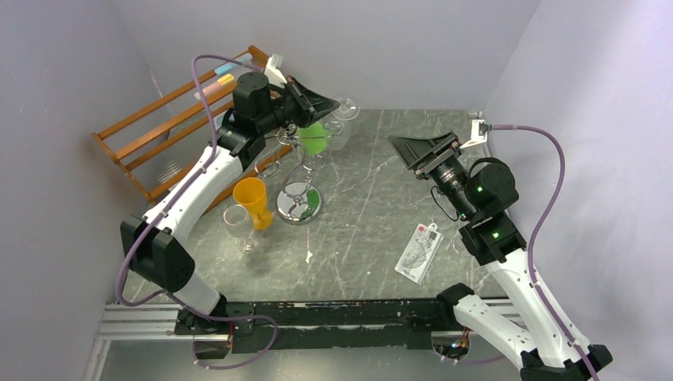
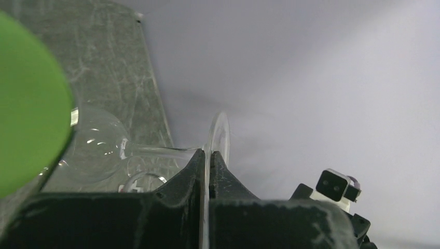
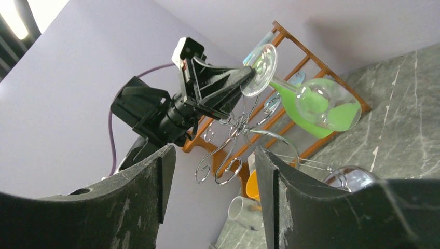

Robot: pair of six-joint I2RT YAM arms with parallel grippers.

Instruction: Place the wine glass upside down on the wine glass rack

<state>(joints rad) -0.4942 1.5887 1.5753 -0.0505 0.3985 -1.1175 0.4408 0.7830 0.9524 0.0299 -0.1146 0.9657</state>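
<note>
A clear wine glass (image 3: 332, 106) hangs tilted in the air beside the top of the wine glass rack (image 1: 299, 202), a chrome wire stand with spiral arms (image 3: 228, 155). Its round foot (image 3: 262, 62) is pinched between the fingers of my left gripper (image 1: 333, 103), which is shut on it. In the left wrist view the foot (image 2: 220, 136) sticks up from the closed gripper (image 2: 208, 155), with the bowl (image 2: 98, 145) to the left. A green glass (image 1: 315, 136) hangs on the rack right behind the bowl. My right gripper (image 1: 413, 147) stands open and empty, to the right of the rack (image 3: 214, 155).
An orange cup (image 1: 252, 200) and another clear wine glass (image 1: 238, 222) stand on the table left of the rack's base. A slanted brown wooden rack (image 1: 159, 131) leans at the back left wall. A white packet (image 1: 418, 252) lies near the right arm's base.
</note>
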